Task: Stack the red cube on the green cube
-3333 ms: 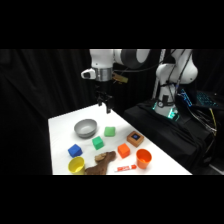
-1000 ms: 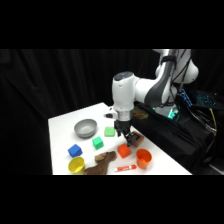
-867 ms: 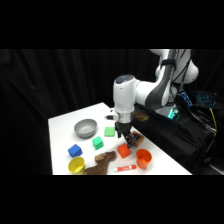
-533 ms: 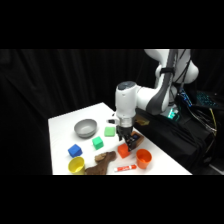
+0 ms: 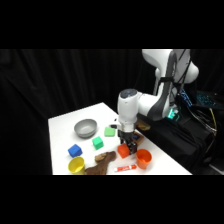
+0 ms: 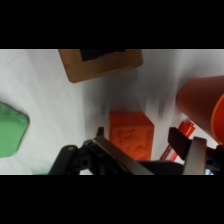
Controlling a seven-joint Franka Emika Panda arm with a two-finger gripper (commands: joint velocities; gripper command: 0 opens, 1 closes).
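The fingers [image 6: 186, 145] of the gripper [image 5: 128, 145] are spread, one on each side of the red cube [image 6: 132, 135], which rests on the table [image 5: 62, 125]. Beside the red cube stands the orange cup [image 5: 144, 157], close to the table's near edge. The green cube [image 5: 98, 143] sits apart from the red cube, with bare table between them.

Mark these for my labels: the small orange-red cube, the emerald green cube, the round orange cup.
small orange-red cube [image 6: 131, 133]: wrist view, top face.
emerald green cube [image 5: 98, 143]: side view, top face.
round orange cup [image 5: 144, 157]: side view, rim.
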